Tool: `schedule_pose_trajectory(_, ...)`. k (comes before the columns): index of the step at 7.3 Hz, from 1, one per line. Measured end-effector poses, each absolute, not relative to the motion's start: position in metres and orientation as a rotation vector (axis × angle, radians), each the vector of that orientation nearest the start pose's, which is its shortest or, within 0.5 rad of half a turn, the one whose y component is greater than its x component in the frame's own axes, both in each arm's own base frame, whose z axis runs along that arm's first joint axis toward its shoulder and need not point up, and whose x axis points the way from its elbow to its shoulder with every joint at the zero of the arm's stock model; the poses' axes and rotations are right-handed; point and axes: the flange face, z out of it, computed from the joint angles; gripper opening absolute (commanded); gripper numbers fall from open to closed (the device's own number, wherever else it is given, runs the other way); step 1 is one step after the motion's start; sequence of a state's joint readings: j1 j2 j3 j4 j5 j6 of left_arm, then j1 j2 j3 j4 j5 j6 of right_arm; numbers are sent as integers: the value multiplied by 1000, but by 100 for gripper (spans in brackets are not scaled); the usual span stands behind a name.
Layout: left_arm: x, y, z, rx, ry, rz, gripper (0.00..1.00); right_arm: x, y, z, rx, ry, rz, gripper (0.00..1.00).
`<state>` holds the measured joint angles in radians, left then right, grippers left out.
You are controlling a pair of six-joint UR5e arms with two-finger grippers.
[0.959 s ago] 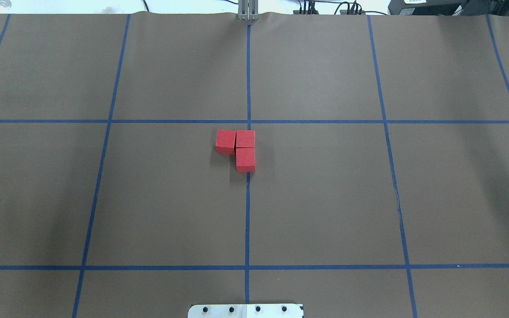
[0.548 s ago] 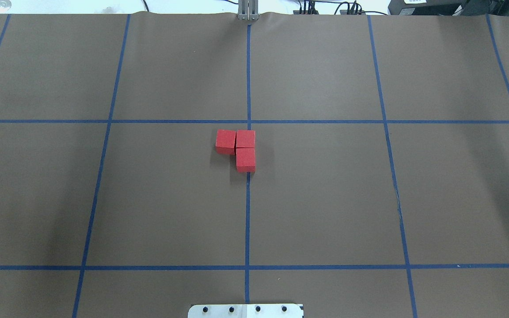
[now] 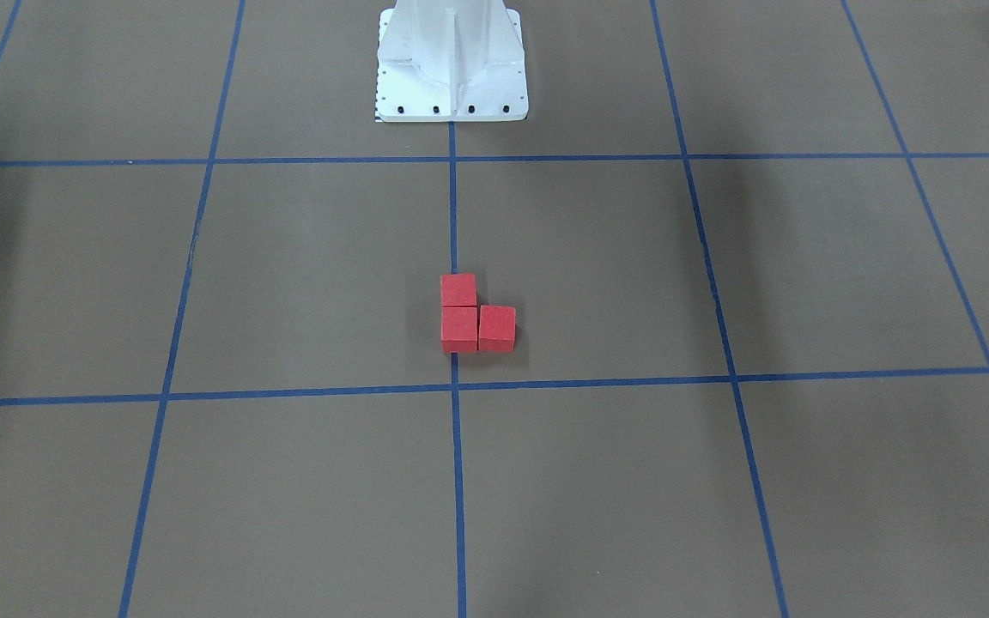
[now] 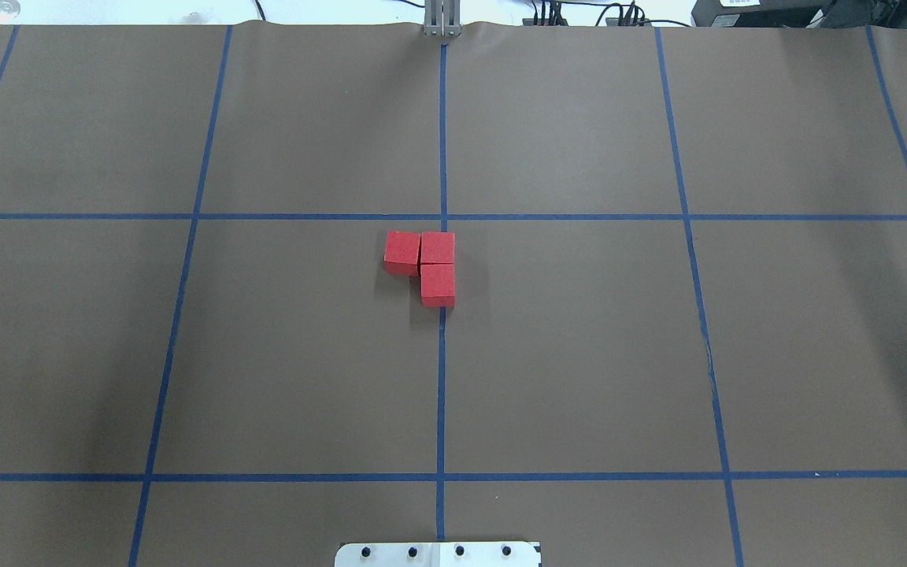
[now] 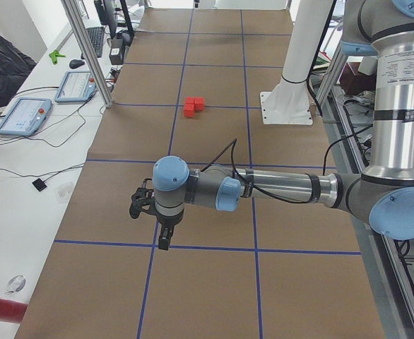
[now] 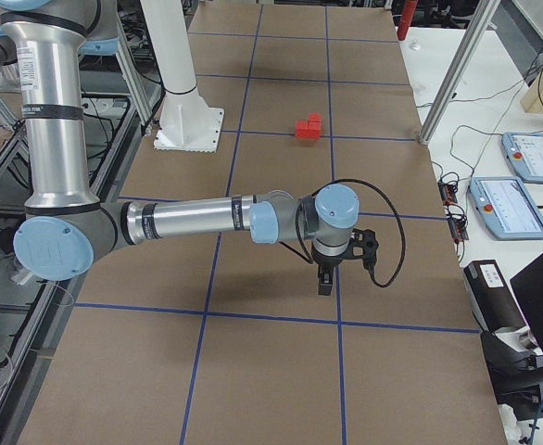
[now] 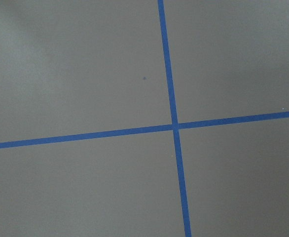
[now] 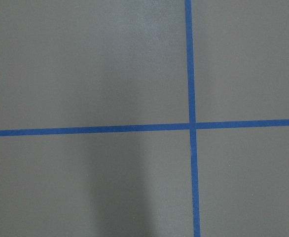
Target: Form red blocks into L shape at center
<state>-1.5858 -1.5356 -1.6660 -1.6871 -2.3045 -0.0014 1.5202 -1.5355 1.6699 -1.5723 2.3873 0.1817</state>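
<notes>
Apparently nothing has shifted over the last second; the red blocks [image 4: 437,249] sit touching in an L at the center [image 4: 442,327], so the task looks finished; the left gripper [image 5: 163,239] and right gripper [image 6: 325,281] hang well apart from them; I cannot tell how wide either stands.

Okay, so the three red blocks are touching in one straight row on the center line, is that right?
Not a straight row. The red blocks touch in an L: two sit on the center line, and the third sits beside the farther one, on the robot's left. The overhead view shows it.
</notes>
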Motion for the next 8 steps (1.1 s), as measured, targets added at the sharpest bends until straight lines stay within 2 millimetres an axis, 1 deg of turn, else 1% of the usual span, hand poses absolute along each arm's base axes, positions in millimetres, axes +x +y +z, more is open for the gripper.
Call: schedule_pose_trajectory(8,-73,-483,629,154,725,44,100,35,-514,594,22,-822,74,99)
